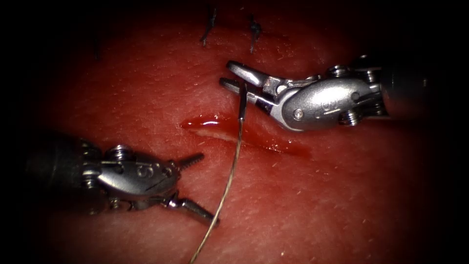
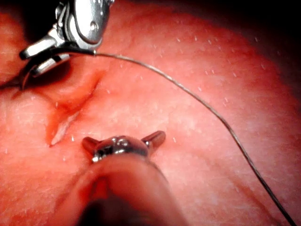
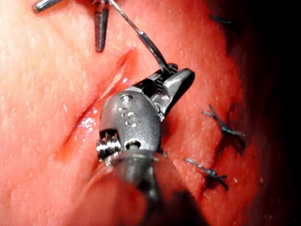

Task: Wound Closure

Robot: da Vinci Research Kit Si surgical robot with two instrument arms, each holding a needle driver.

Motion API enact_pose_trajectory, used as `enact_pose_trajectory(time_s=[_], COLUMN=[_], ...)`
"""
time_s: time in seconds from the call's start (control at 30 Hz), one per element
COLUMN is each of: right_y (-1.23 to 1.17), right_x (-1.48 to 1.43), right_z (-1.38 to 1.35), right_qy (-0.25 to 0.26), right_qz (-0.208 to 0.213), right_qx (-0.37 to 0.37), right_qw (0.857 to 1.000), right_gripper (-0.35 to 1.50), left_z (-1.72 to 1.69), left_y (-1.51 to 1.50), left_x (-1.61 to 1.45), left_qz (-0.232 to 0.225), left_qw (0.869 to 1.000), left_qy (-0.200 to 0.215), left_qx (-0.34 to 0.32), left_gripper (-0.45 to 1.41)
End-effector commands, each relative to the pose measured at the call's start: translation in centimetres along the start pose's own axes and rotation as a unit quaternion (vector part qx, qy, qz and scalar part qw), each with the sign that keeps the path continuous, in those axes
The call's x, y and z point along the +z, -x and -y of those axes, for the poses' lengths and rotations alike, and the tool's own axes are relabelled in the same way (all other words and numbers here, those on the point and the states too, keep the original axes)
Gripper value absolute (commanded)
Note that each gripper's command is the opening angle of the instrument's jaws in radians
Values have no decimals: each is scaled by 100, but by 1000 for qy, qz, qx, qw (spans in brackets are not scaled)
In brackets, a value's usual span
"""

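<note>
Now my right tool (image 1: 233, 74) pinches the needle (image 1: 242, 103) near its swaged tail, just beyond the cut's (image 1: 244, 134) far edge, clear of the tissue (image 1: 342, 195); thread (image 1: 229, 176) trails toward me, past my left tool (image 1: 198, 186), spread and empty; I judge the needle stiff and slick, best held mid-curve; the thread limp, light.

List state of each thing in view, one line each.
Left tool: jaws open, holding nothing.
Right tool: jaws shut on the needle near its thread end.
Needle: held above the cut, not in the tissue.
Thread: trails slack from needle.
Cut: open, wet with red fluid.
</note>
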Motion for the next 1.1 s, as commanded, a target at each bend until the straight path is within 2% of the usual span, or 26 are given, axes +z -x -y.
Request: enact_pose_trajectory(time_s=[0.03, 0.37, 0.47, 0.53, 0.73, 0.87, 0.9, 0.97, 1.07, 1.1], right_y=[0, -4, -1, 4, 23, 32, 35, 37, 43, 43], right_x=[4, 4, 5, 6, 14, 21, 27, 29, 40, 40], right_z=[4, 2, 0, -3, -15, -24, -28, -29, -34, -34], right_qy=[3, 10, 9, 8, 15, 24, 22, 18, 13, 13], right_qz=[0, -2, -1, 1, 14, 23, 36, 41, 55, 55], right_qx=[-3, -10, 10, 61, 228, 275, 298, 309, 349, 349], right_qw=[1000, 1000, 1000, 998, 973, 961, 954, 950, 936, 936], right_gripper=[-35, -35, -35, -35, -35, -35, -35, -35, -35, -35], left_z=[1, 2, 2, 2, 3, 4, 4, 4, 4, 4], left_y=[-5, -6, -6, -6, -7, -7, -8, -8, -8, -8], left_x=[7, 8, 8, 7, 8, 9, 9, 9, 9, 9], left_qz=[0, 1, 1, 0, -2, -5, -5, -6, -6, -6], left_qw=[1000, 1000, 1000, 1000, 1000, 1000, 1000, 1000, 1000, 1000], left_qy=[0, 0, 0, -2, -3, -4, -4, -4, -5, -5], left_qx=[0, 0, 0, 0, 0, 1, 1, 1, 1, 1], left_gripper=[86, 86, 86, 86, 86, 86, 86, 86, 86, 86])
